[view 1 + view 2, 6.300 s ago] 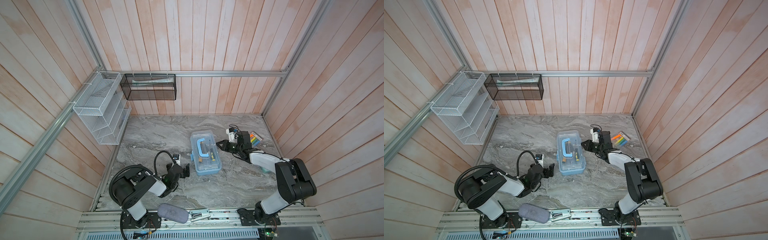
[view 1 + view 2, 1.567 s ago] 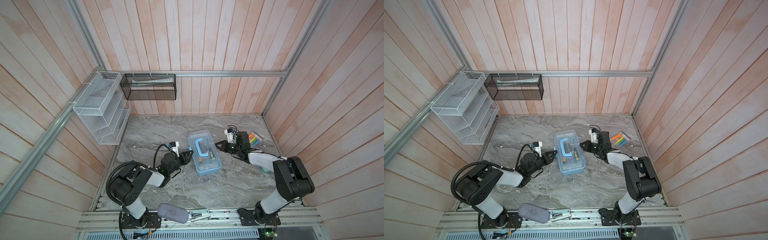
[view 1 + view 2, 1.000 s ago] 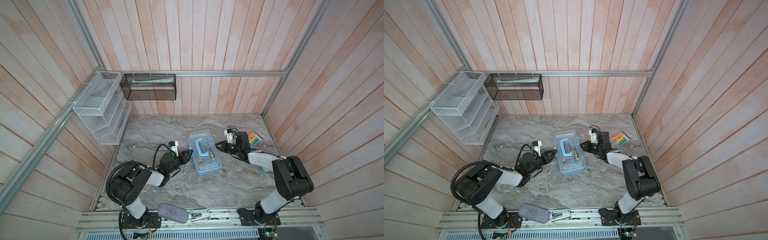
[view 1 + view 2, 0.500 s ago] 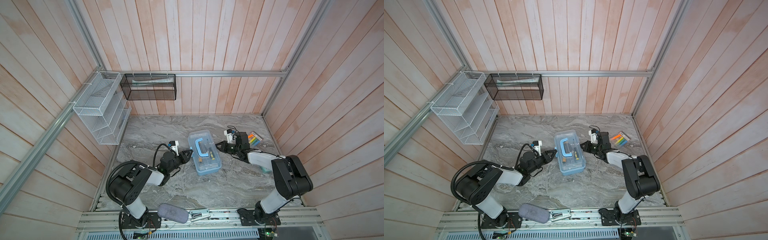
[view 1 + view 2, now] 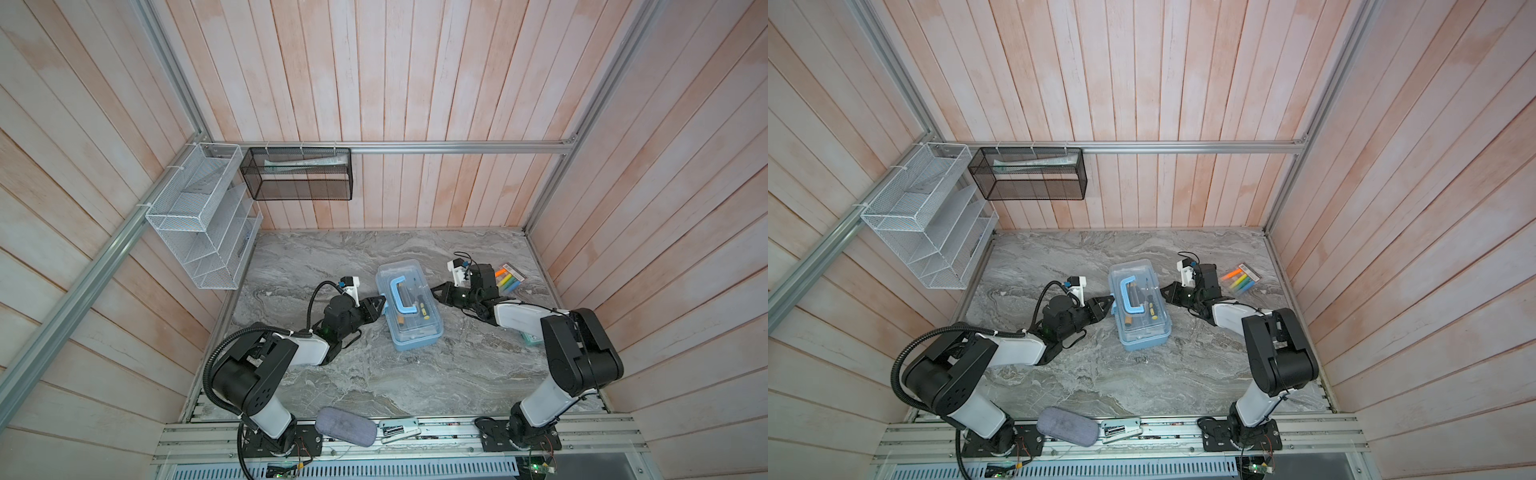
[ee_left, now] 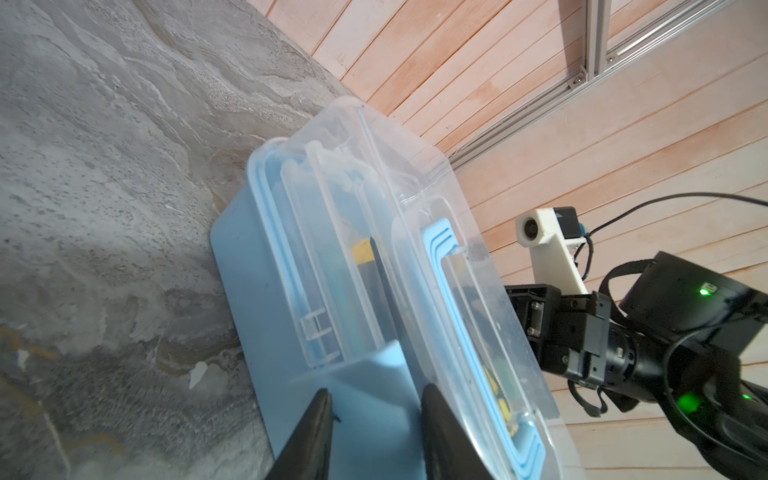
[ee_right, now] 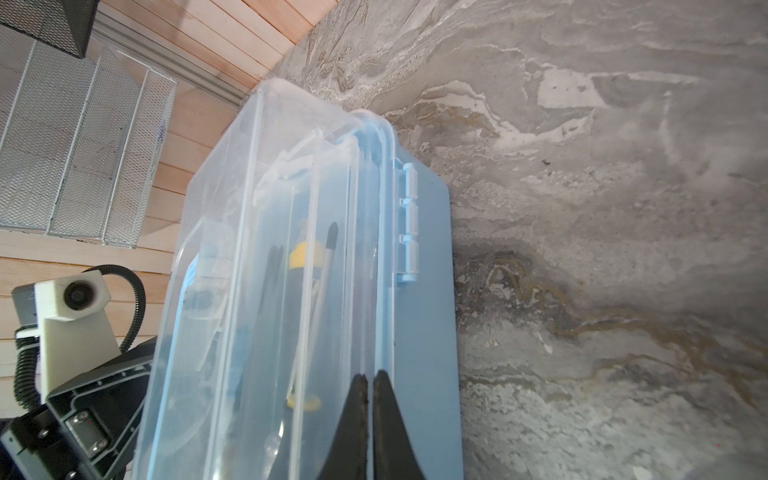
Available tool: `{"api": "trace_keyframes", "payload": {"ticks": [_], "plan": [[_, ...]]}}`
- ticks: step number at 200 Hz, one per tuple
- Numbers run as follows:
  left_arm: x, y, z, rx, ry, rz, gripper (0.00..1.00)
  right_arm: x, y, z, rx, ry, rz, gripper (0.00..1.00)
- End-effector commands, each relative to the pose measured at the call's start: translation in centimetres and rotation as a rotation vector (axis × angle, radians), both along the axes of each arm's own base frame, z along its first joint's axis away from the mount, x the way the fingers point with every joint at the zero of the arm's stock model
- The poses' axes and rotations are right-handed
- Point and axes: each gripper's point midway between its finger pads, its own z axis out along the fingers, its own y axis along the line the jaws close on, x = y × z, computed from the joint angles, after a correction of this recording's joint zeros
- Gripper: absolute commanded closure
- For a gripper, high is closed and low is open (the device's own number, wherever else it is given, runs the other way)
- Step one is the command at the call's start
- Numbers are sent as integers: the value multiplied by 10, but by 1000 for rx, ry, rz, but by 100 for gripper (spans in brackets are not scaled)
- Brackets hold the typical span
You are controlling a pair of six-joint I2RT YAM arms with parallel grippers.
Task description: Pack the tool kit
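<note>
The tool kit (image 5: 415,328) (image 5: 1142,328) lies in the middle of the marble top with its clear lid down; black and yellow tools show through the lid in both top views. My left gripper (image 5: 381,302) (image 5: 1111,302) (image 6: 374,399) is at the box's left side, its jaws closed around the blue latch (image 6: 374,370). My right gripper (image 5: 434,289) (image 5: 1163,291) (image 7: 370,376) is shut, with nothing between its fingers. Its tips press against the box's right side at the lid rim, near the hinge (image 7: 409,224).
A pack of coloured markers (image 5: 509,278) (image 5: 1241,279) lies behind my right arm. A grey pouch (image 5: 345,426) (image 5: 1067,426) rests on the front rail. A white mesh rack (image 5: 199,220) and a black mesh basket (image 5: 299,174) hang on the walls at back left.
My left gripper came up from the front left to the box's latch side, and its jaws have narrowed on the latch. The right gripper stays shut against the box.
</note>
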Motion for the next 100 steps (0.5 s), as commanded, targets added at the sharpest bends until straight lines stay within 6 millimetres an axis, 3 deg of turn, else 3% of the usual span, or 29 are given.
{"api": "trace_keyframes", "payload": {"ticks": [1,100], "plan": [[-2,5,-14,74,41,8,62,-9,15,-4,23,29,75,94],[-5,-1,-10,23,22,-25,63,-8,18,-7,29,39,81,93]]}}
